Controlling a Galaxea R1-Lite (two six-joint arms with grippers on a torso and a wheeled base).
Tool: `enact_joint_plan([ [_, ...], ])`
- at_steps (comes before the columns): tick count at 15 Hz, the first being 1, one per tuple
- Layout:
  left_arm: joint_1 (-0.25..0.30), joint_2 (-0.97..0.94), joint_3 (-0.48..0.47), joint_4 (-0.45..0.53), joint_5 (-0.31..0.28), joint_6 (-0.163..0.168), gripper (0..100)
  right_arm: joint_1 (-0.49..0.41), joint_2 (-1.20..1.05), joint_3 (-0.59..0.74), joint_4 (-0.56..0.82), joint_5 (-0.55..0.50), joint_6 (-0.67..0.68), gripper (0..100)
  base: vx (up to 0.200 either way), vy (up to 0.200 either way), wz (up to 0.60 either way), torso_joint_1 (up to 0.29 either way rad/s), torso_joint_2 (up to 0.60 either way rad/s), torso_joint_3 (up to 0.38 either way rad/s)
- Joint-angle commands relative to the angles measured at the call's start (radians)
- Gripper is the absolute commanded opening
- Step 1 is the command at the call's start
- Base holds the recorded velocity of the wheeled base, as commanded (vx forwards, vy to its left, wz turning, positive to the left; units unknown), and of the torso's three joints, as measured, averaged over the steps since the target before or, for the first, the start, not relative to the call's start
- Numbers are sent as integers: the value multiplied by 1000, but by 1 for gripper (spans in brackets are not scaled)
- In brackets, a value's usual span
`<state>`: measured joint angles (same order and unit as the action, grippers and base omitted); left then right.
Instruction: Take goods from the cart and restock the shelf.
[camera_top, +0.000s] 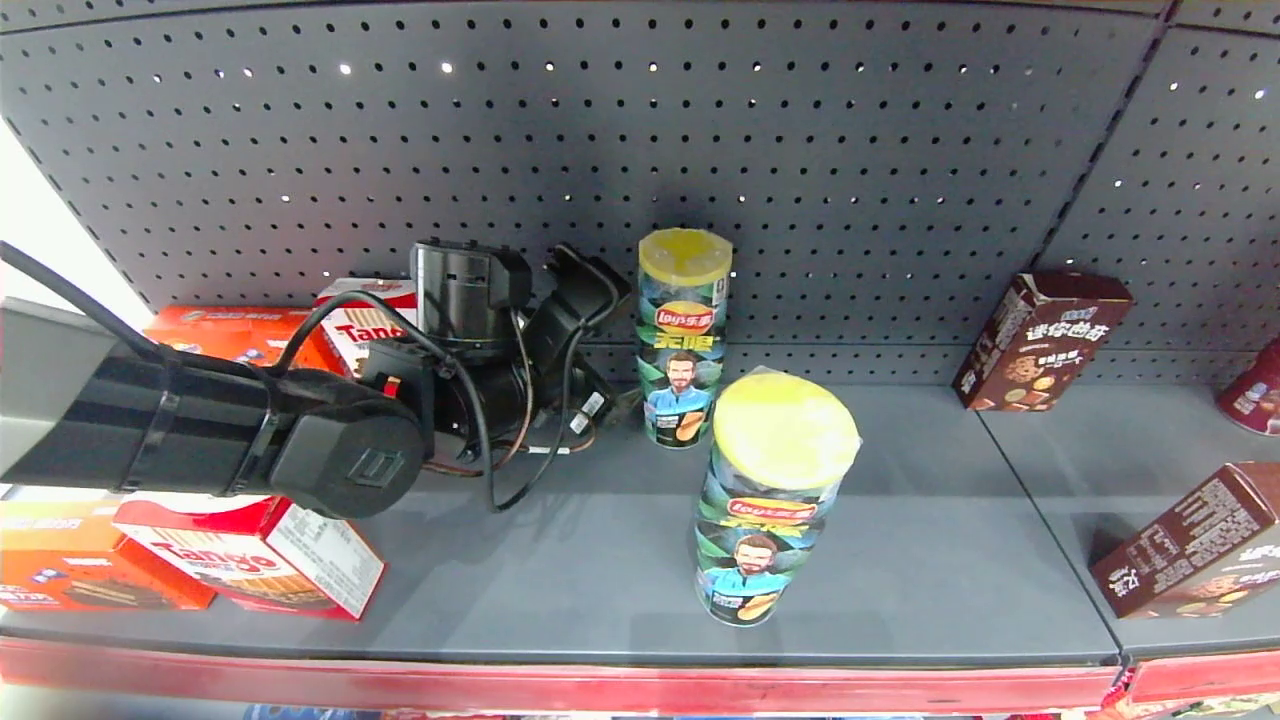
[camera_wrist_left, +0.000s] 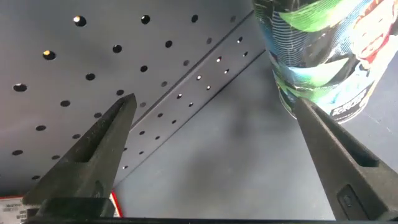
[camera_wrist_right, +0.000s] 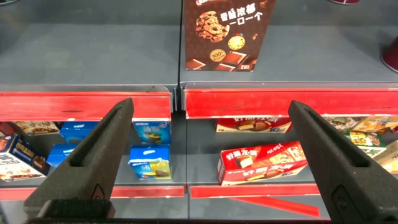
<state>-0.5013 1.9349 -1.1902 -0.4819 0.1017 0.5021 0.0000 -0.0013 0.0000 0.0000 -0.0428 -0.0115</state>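
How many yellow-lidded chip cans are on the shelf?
2. The back can stands by the pegboard; the front can stands nearer the shelf edge, slightly right. The left arm may hide others.

On the shelf (camera_top: 560, 570), rear can (camera_top: 685, 340) stands behind front can (camera_top: 770, 500).

Shelf deck (camera_top: 930, 560): matt grey metal, smooth
Back panel (camera_top: 800, 150): matt perforated metal
Front chip can (camera_top: 765, 540): glossy printed wrap, plastic lid
Brown box (camera_top: 1040, 340): glossy cardboard

Left pincer (camera_wrist_left: 212, 102) spread wide apart; right pincer (camera_wrist_right: 210, 104) likewise spread wide.
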Motion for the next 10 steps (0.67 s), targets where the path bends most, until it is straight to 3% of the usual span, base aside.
enact_joint_plan([
  [1, -11, 15, -22, 3, 0, -2, 100, 2, 1, 0, 0, 0, -1, 100, 0, 0, 0, 0, 0, 0],
  [9, -19, 15, -17, -1, 0, -8, 100, 2, 1, 0, 0, 0, -1, 100, 0, 0, 0, 0, 0, 0],
  [10, -22, -19, -12, -4, 7, -68, 100, 0, 1, 0, 0, 0, -1, 100, 0, 0, 0, 0, 0, 0],
])
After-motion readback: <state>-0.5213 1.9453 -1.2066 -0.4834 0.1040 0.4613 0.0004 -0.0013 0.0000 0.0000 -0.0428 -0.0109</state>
